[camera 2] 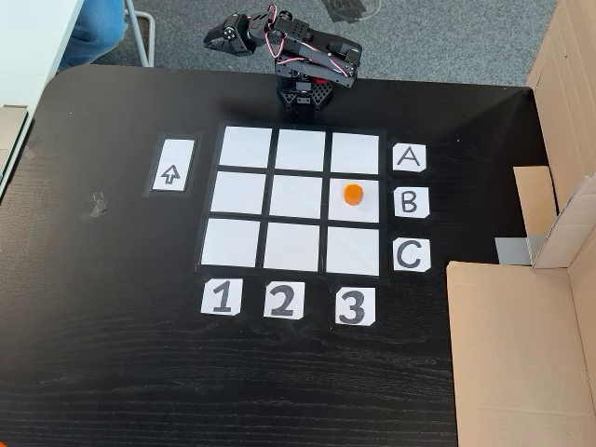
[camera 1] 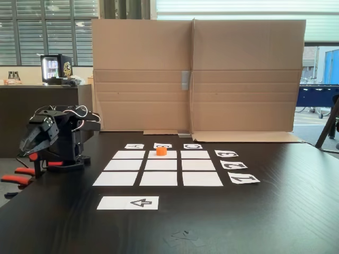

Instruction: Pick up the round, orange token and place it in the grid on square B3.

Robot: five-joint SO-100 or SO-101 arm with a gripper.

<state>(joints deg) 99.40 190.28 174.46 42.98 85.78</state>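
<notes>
One token (camera 2: 352, 194) sits on square B3 (camera 2: 366, 212), well apart from my gripper (camera 2: 216, 39), folded empty beyond the table's (camera 2: 93, 354) arm-side edge, jaws shut.

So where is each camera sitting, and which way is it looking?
A fixed view: low at the table's edge, looking across the grid toward the cardboard wall; the folded arm sits at left.
Another fixed view: high up, looking down on the table; the arm is at the top edge, its pincer pointing left.
Both fixed views share the orange token on a white square, the letter and number cards, and the arrow strip.
</notes>
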